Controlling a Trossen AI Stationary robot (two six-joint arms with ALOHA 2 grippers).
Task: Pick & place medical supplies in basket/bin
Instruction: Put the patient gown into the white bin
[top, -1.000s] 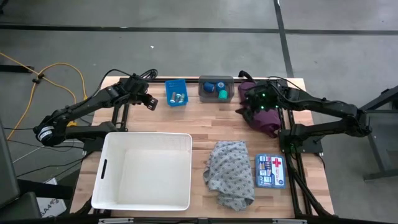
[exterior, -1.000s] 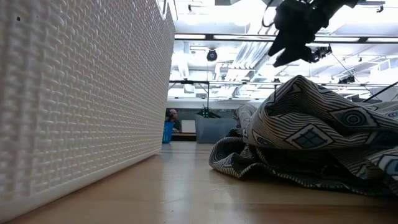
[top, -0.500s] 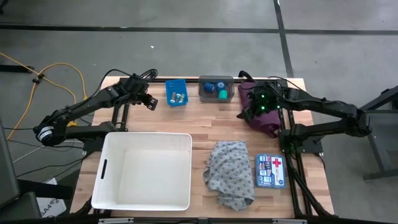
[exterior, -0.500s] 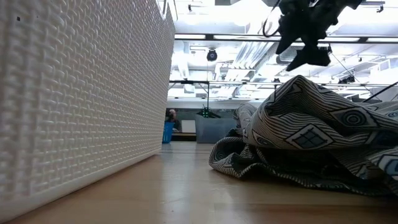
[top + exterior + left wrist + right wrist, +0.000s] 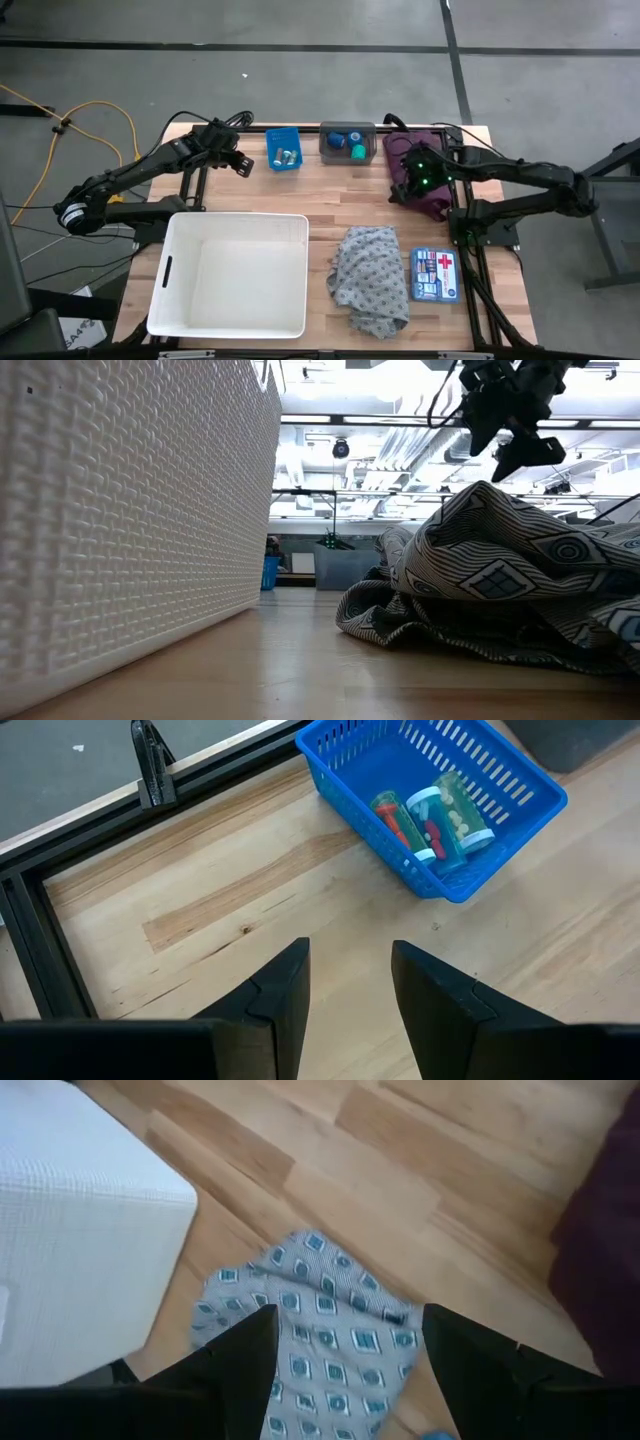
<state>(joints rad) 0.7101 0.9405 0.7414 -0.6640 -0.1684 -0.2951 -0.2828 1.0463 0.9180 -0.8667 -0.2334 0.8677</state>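
Observation:
The white basket (image 5: 235,275) stands at the near left. A grey patterned cloth (image 5: 370,278) lies crumpled on the table beside it, and shows close up in the low view (image 5: 500,580). A maroon cloth (image 5: 428,180) lies at the far right. My right gripper (image 5: 398,192) hovers open above the maroon cloth's left edge, tilted down, with nothing between its fingers (image 5: 345,1350). My left gripper (image 5: 240,165) waits open above bare table (image 5: 350,990), just left of a small blue bin (image 5: 350,760) that holds vials (image 5: 430,815).
A small grey bin (image 5: 347,141) at the far edge holds a blue tape roll (image 5: 340,139) and a green one (image 5: 358,152). A first-aid box (image 5: 435,275) lies at the near right. Bare wood lies between the bins and the basket.
My right gripper has rolled about its own axis and tipped further down, shifting a little toward the table's right and near edges above the maroon cloth. It stays open and holds nothing.

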